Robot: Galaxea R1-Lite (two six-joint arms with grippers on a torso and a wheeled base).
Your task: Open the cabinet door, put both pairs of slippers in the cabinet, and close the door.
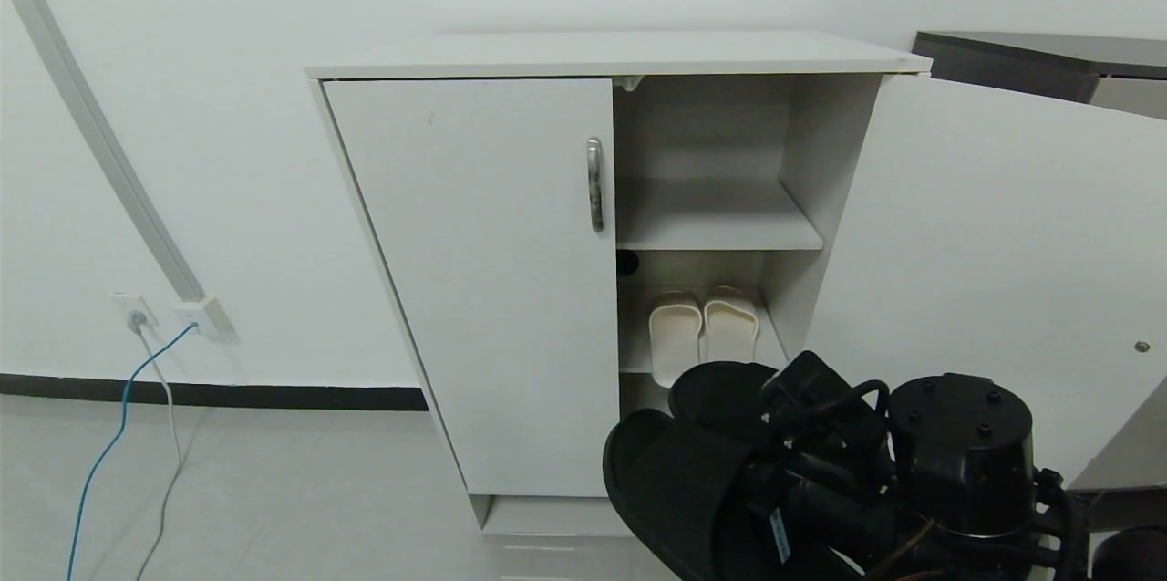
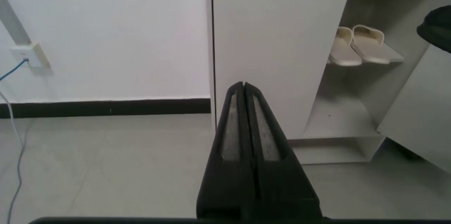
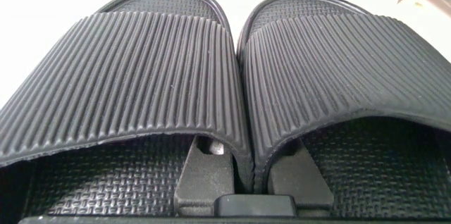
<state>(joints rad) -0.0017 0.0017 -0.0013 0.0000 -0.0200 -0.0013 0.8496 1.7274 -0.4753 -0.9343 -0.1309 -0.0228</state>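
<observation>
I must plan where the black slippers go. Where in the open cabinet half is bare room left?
The upper shelf, between the closed left door and the cabinet's right wall, is bare. The bottom compartment under the white slippers is bare too. The middle shelf is crowded: the white pair nearly fills its visible width, leaving nothing for the black slippers.

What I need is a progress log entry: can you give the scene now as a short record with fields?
Cabinet: right door open, left door shut
White slippers: side by side on the lower shelf inside
Black slippers: held together in front of the opening
Right gripper: jaws shut on the black slippers
Left gripper: jaws shut, empty
Left to do: black pair in, door closed
</observation>
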